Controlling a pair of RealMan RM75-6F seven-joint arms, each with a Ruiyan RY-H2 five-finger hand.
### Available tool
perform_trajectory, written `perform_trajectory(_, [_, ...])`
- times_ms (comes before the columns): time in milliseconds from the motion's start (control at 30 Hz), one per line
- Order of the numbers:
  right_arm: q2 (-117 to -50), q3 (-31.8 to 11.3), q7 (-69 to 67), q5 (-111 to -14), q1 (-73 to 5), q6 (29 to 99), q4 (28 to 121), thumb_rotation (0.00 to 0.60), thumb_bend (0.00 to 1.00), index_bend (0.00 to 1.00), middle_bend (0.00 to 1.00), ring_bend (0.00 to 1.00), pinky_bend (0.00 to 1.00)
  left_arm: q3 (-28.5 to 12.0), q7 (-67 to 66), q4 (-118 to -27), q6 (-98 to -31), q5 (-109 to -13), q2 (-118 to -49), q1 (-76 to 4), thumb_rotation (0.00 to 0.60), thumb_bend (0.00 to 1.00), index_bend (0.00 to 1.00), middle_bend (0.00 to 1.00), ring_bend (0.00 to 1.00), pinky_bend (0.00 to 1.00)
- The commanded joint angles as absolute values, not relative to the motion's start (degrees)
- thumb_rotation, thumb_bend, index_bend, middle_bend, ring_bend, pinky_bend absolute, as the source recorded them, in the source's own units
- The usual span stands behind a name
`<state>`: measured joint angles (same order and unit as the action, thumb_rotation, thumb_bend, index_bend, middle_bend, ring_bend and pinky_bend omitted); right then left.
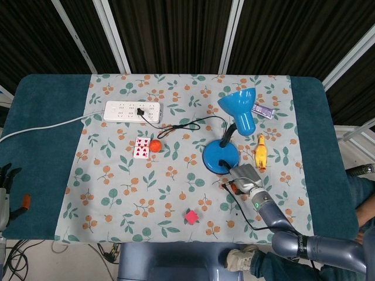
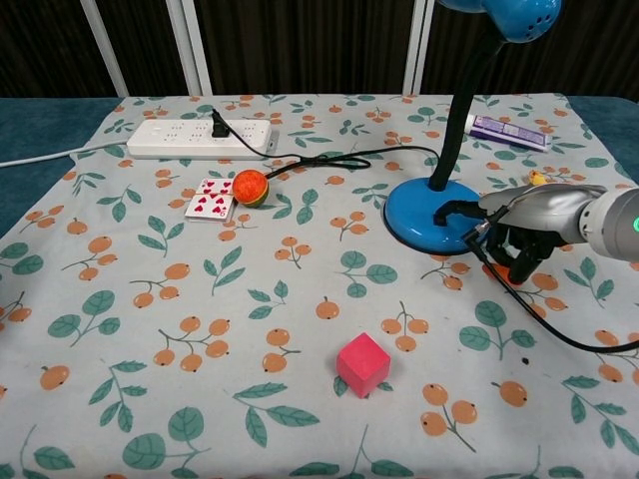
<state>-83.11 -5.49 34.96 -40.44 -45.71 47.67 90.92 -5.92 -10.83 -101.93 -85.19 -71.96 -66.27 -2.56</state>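
The table [image 1: 35,152] carries a flowered cloth [image 1: 117,187], and I place everything by the blue desk lamp [image 1: 225,146], which stands toward the right half of it. Far to the lamp's left, near the back, lies a white power strip [image 1: 132,110] with the lamp's black cord [image 2: 544,324] plugged into it. My right robot hand [image 2: 524,235] sits just in front of the lamp's round base, at its right front edge, fingers [image 2: 519,261] curled downward, one reaching onto the top of the base; I cannot tell how firmly it presses. My left robot hand [image 1: 7,187] hangs far left of the lamp, off the table's edge, fingers apart and holding nothing. Right of the lamp lies a yellow toy chicken [image 1: 260,153]. Left of the lamp lie playing cards [image 1: 141,148] touching an orange ball [image 1: 154,146]. In front of the lamp sits a pink cube [image 1: 191,216].
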Motion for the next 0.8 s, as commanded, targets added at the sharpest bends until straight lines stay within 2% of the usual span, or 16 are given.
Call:
perform_trajectory(33, [-82.46,-5.46,34.75,-40.09,-46.02,47.62,91.62,0.600,0.55,0.00,0.77,0.92,1.00,-5.90,-10.81,-101.94,-85.20,-71.98,-66.26,-2.54,0.600,0.43,0.16,0.04,0.00,0.03])
perform_trajectory(167, [-80.10,-6.03,33.28,-41.08,-45.59,49.06,94.56,0.600,0.55,0.00,0.77,0.92,1.00,-5.89,-10.76,-101.97,-85.21,-71.94,-66.23,-2.51,0.600,0.43,0.16,0.04,0.00,0.03])
perform_trajectory(233, [-77.93,-6.75,31.82,-41.85,-44.87,50.28,97.00,0.600,0.55,0.00,0.73,0.88,1.00,-5.87,-10.74,-101.97,-85.21,-71.96,-66.22,-2.50,0.600,0.43,0.16,0.04,0.00,0.03])
perform_trajectory(333, [-73.06,-7.12,29.92,-43.71,-43.17,52.52,102.06,0.600,0.55,0.00,0.58,0.74,1.00,-5.86,-10.66,-102.01,-85.16,-71.92,-66.20,-2.51,0.600,0.43,0.16,0.04,0.00,0.03])
perform_trajectory(433, [-68.90,-6.10,29.76,-46.11,-41.50,54.68,105.96,0.600,0.55,0.00,0.42,0.53,1.00,-5.77,-10.83,-102.03,-85.15,-72.04,-66.23,-2.52,0.600,0.43,0.16,0.04,0.00,0.03])
perform_trajectory(567, [-63.96,-4.32,29.14,-48.96,-38.30,58.77,109.98,0.600,0.49,0.00,0.24,0.31,1.00,-5.72,-11.03,-102.13,-85.38,-72.20,-66.26,-2.46,0.600,0.43,0.16,0.04,0.00,0.03])
perform_trajectory(600, [-63.06,-4.05,28.70,-49.63,-37.48,59.83,110.56,0.600,0.46,0.00,0.20,0.27,0.89,-5.72,-11.06,-102.14,-85.46,-72.22,-66.27,-2.44,0.600,0.43,0.16,0.04,0.00,0.03])
perform_trajectory(633, [-62.08,-3.62,28.03,-50.94,-36.21,61.51,111.15,0.600,0.44,0.00,0.18,0.24,0.73,-5.71,-11.15,-102.15,-85.53,-72.24,-66.30,-2.42,0.600,0.43,0.16,0.04,0.00,0.03])
perform_trajectory(667, [-61.58,-3.21,27.66,-52.03,-35.26,62.80,111.29,0.600,0.42,0.00,0.16,0.22,0.48,-5.71,-11.23,-102.15,-85.56,-72.25,-66.33,-2.42,0.600,0.43,0.16,0.04,0.00,0.03])
perform_trajectory(700, [-61.19,-2.73,27.35,-53.26,-34.26,64.16,111.27,0.600,0.40,0.00,0.14,0.20,0.18,-5.69,-11.33,-102.14,-85.59,-72.27,-66.36,-2.43,0.600,0.43,0.16,0.04,0.00,0.03])
perform_trajectory(733, [-60.91,-2.18,27.04,-54.60,-33.20,65.58,111.16,0.600,0.39,0.00,0.14,0.19,0.05,-5.68,-11.45,-102.13,-85.60,-72.28,-66.39,-2.43,0.600,0.43,0.16,0.04,0.00,0.03])
perform_trajectory(767, [-60.73,-1.61,26.61,-55.98,-32.07,67.04,111.02,0.600,0.37,0.00,0.13,0.18,0.00,-5.66,-11.55,-102.14,-85.61,-72.28,-66.42,-2.44,0.600,0.43,0.16,0.04,0.00,0.03])
perform_trajectory(800, [-60.59,-0.77,25.56,-57.96,-30.27,69.16,110.85,0.600,0.36,0.00,0.12,0.17,0.00,-5.67,-11.67,-102.17,-85.65,-72.27,-66.46,-2.44,0.600,0.43,0.17,0.04,0.00,0.03])
